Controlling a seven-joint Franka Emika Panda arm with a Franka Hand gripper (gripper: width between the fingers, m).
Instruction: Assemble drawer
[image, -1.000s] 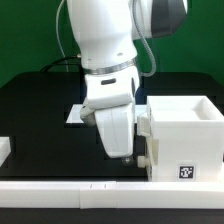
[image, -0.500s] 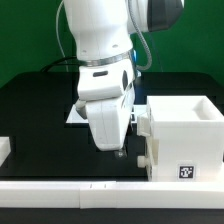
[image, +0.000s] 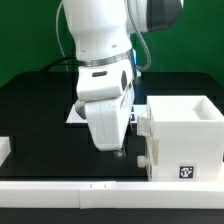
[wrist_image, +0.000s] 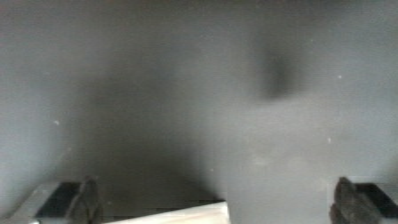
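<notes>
The white drawer case (image: 185, 140) stands at the exterior view's right, open side up, with a square tag on its front. A small white part (image: 143, 158) sticks out low on its left side; I cannot tell what it is. My gripper (image: 118, 152) points down just left of the case, close above the black table, holding nothing. In the wrist view the gripper (wrist_image: 217, 205) is open with its dark fingers (wrist_image: 68, 200) far apart. A white corner (wrist_image: 187, 213) shows between them over blurred grey table. The trays are not clearly in view.
A long low white border rail (image: 70, 186) runs along the front. A small white piece (image: 4, 150) sits at the left edge. The marker board (image: 74, 113) lies behind the arm, mostly hidden by it. Green ground lies beyond the black table.
The arm's wrist has shifted a little to the exterior view's left and turned over the last second. In the last half second only the arm moved, slightly.
</notes>
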